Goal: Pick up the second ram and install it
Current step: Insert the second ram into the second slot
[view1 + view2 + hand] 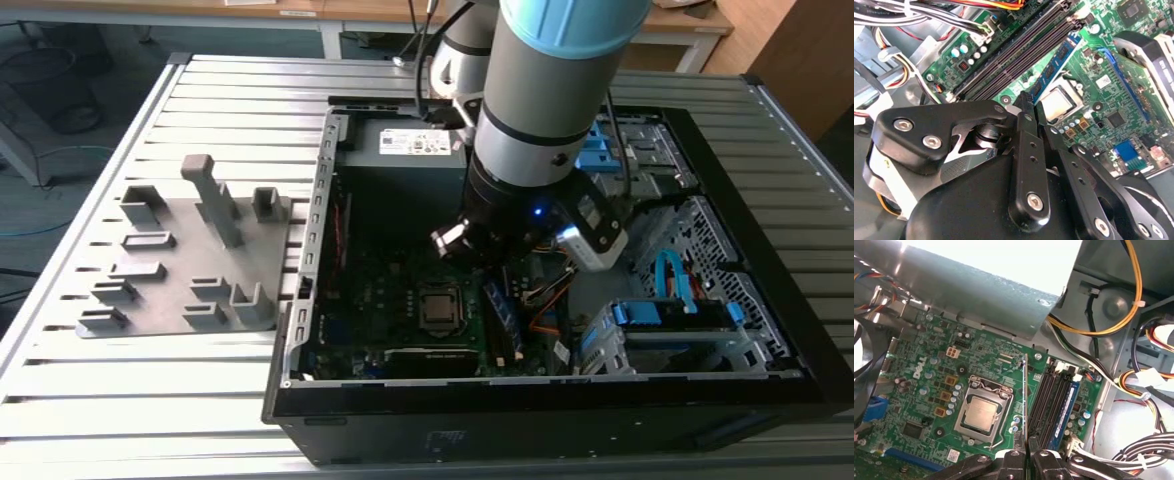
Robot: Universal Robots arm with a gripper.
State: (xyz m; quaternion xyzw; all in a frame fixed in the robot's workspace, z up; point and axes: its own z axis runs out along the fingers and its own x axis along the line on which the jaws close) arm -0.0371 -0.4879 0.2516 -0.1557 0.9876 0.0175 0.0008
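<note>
**Second ram gripped and down by the CPU; seating not shown**

Looking over the case (534,392) wall closest to me in the exterior view, I see the arm reaching down inside, right next to the CPU (441,308). In the first wrist view the gripper (1028,452) has its fingers pressed together on the second ram (1026,395). The stick shows edge-on there, as a thin line running away from the fingertips, just beside the CPU. The second wrist view shows its blue face with black chips, again close alongside the CPU.

Beyond it, on the side away from the CPU, lie the dark slots (1046,400). Another blue stick (1066,410) sits in the slot bank farther from the CPU. Well apart from the CPU, outside the case, is the grey plate (160,300).

So the pick-up looks done, and the ram has been carried to the slots. I judge the install unfinished: the gripper is clamped on the stick, and I cannot tell whether its lower edge has entered a slot.
</note>
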